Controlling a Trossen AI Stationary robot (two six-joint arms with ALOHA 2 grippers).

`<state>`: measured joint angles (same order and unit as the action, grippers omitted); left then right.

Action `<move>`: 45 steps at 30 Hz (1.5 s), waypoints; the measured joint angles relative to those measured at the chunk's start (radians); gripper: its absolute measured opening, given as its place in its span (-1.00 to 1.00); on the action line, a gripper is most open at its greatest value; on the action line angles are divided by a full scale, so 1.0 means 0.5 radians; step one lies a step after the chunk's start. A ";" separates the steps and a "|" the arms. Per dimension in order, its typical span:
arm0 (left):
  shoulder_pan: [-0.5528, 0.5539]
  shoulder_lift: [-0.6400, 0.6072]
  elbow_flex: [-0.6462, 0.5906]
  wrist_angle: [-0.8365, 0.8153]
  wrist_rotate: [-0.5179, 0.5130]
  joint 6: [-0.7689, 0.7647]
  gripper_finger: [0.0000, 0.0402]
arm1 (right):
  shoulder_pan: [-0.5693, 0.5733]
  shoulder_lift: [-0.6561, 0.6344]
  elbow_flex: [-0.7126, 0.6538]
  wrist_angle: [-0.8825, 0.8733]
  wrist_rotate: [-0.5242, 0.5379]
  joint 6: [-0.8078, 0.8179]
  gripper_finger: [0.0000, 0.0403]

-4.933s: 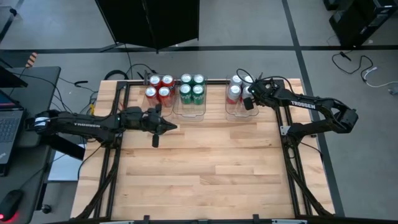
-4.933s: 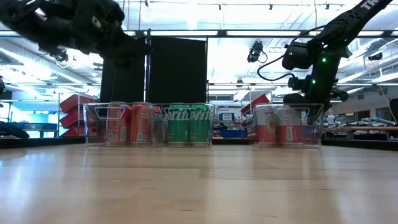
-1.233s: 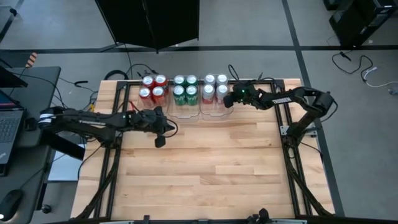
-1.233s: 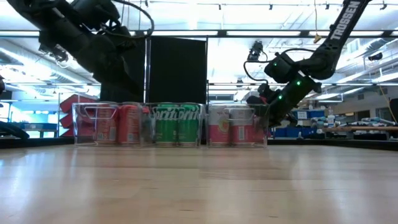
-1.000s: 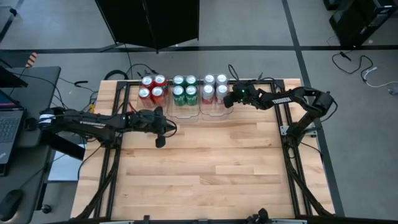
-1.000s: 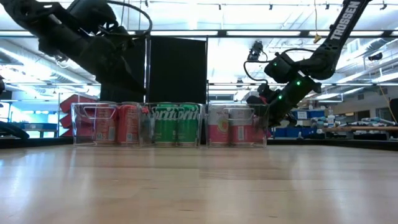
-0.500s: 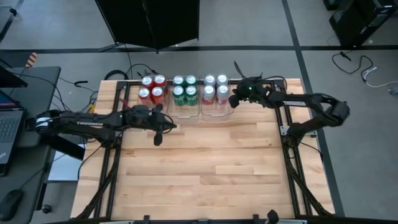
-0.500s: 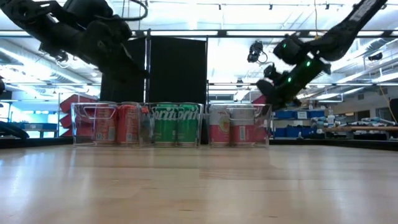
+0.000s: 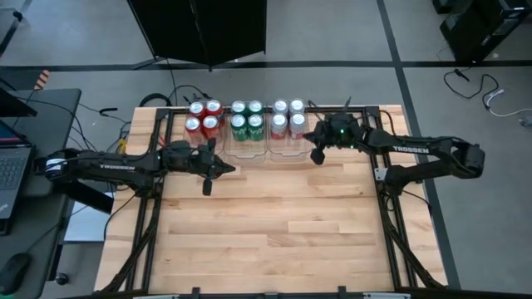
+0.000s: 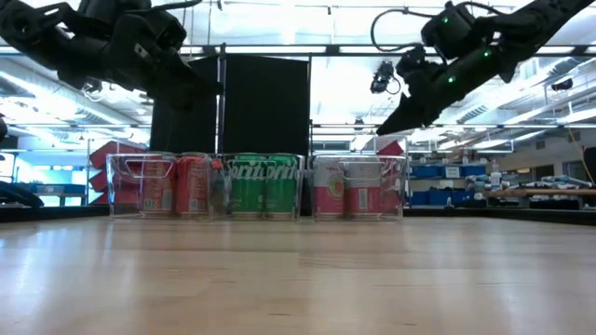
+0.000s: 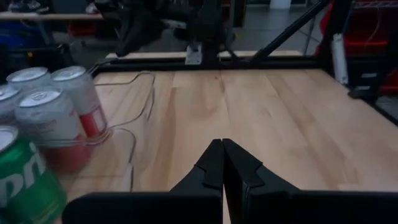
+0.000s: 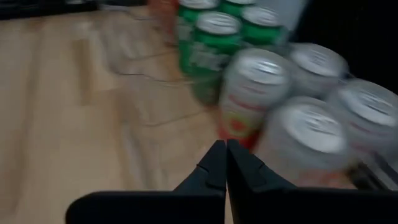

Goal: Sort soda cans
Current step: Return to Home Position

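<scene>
Wooden table, three clear bins at far edge, black panel, possibly a laptop

My left gripper, fingers pressed together, hangs over the wooden table; white-and-red cans and a green can stand off to one side.

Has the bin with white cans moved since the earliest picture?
Yes: the right bin slid left, away from the table's right edge, beside the middle bin.

The left arm reaches level toward the middle, its left gripper pressed closed, fingers touching. The right arm stretches inward opposite it, wrist tipped downward, the right gripper likewise closed, fingertips together.
</scene>
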<state>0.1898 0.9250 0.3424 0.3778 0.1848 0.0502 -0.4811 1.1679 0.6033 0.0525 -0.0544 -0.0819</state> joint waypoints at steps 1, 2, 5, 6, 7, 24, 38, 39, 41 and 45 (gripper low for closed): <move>-0.001 0.000 -0.019 0.039 0.012 -0.002 -1.00 | 0.044 -0.008 -0.012 0.016 -0.001 -0.013 -1.00; 0.000 0.000 -0.033 0.068 0.015 -0.002 -1.00 | 0.086 -0.011 -0.025 0.044 -0.001 -0.029 -1.00; 0.000 0.000 -0.059 0.123 0.015 -0.002 -1.00 | 0.197 -0.016 -0.068 0.095 -0.001 -0.054 -1.00; 0.000 0.000 -0.069 0.146 0.015 -0.002 -1.00 | 0.230 -0.016 -0.083 0.118 -0.001 -0.054 -1.00; 0.000 0.000 -0.076 0.151 0.015 -0.002 -1.00 | 0.261 -0.019 -0.101 0.144 -0.001 -0.054 -1.00; -0.002 -0.292 -0.105 0.043 0.055 0.055 -1.00 | 0.427 -0.425 -0.502 0.336 0.018 0.021 -1.00; -0.004 -0.523 -0.551 0.608 0.060 -0.056 -1.00 | 0.438 -0.960 -0.864 0.391 0.021 0.120 -1.00; -0.004 -0.543 -0.586 0.640 0.060 -0.057 -1.00 | 0.438 -0.995 -0.880 0.377 0.021 0.112 -1.00; -0.004 -0.593 -0.649 0.663 0.060 -0.064 -1.00 | 0.437 -1.063 -0.913 0.341 0.022 0.111 -1.00; -0.004 -0.710 -0.668 0.561 0.067 -0.070 -1.00 | 0.437 -1.204 -0.935 0.195 0.022 0.109 -1.00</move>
<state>0.1879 0.5700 0.0086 0.6585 0.2183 0.0151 -0.2626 0.5660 0.1360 0.1501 -0.0433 -0.0273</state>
